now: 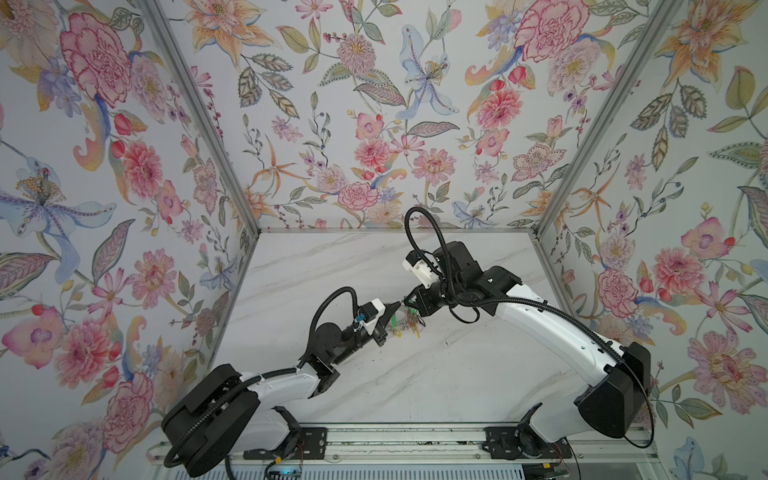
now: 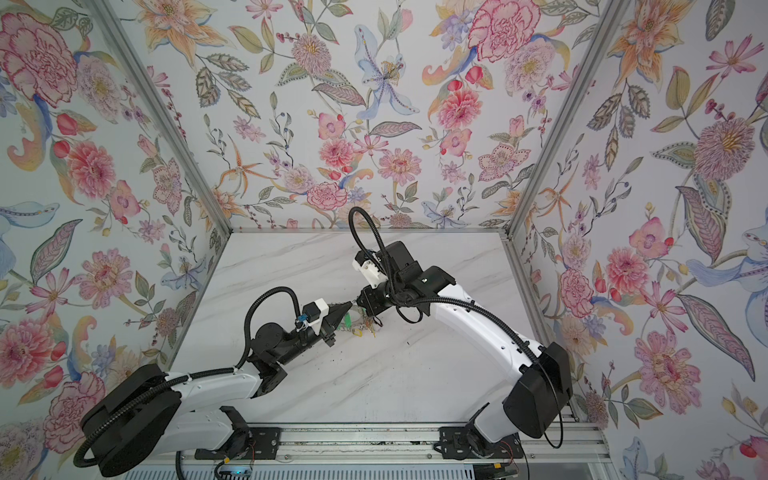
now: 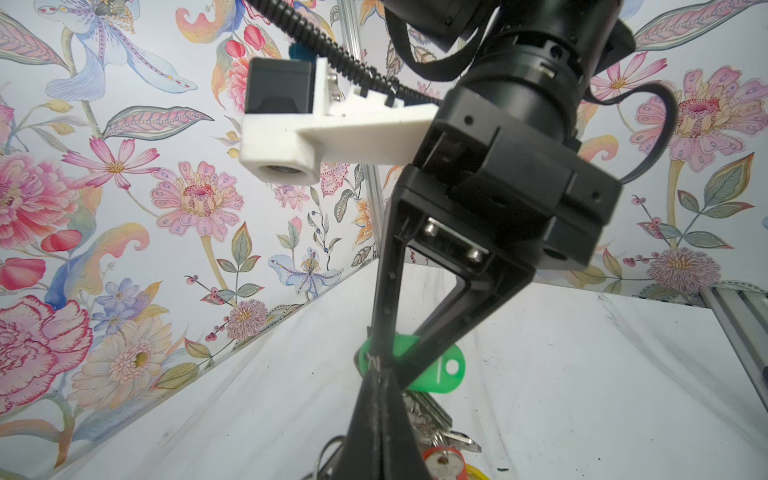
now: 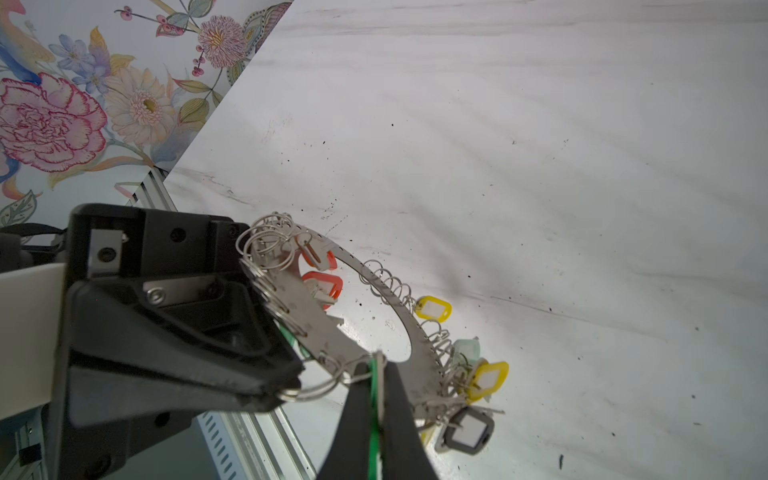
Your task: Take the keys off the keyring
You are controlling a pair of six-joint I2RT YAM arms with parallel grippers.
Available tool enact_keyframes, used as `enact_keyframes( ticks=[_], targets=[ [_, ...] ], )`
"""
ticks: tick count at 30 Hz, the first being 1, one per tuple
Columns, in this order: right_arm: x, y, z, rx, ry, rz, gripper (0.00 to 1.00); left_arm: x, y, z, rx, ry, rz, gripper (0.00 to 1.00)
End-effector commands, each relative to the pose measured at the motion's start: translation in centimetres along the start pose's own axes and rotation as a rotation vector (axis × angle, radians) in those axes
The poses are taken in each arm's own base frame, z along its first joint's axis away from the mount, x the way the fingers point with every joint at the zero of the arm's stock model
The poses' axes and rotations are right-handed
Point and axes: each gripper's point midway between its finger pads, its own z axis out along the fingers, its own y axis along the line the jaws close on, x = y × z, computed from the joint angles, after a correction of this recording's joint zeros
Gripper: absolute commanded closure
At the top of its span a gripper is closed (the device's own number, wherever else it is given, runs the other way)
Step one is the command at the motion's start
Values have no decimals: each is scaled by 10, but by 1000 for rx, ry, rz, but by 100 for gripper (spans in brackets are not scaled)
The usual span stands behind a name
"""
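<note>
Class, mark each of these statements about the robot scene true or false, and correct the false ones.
1. The right gripper is shut on a green tag. True.
2. The left gripper is wide open. False: it is shut, pinching a small wire ring.
3. The keyring has been emptied. False: keys hang along its rim, with a yellow tag, an orange tag and a black tag among them.
4. Both grippers meet at the keyring. True.
</note>
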Motion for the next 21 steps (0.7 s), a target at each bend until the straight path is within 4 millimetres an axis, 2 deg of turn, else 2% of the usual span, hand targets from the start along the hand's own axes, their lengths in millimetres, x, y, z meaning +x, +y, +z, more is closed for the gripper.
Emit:
enact_keyframes(
  ticks=[1,6,13,15,17,21],
  targets=[
    [17,-11,13,4,96,7,100,-79,-12,-8,100,-298,37,100],
    [22,2,20,-51,133,-13,100,-72,-7,-1,131,-283,10,100],
    [10,-17,2,59,53,-15,100,-30,0,5,100,-158,-29,100],
    [6,-19,-6,88,21,-16,100,-19,2,3,81,-131,-44,90],
    [2,-23,-12,128,-1,-23,100,-9,2,1,74,-103,-55,87],
    [-3,-29,-21,213,-30,-52,100,7,2,1,70,-39,-60,73]
  ],
)
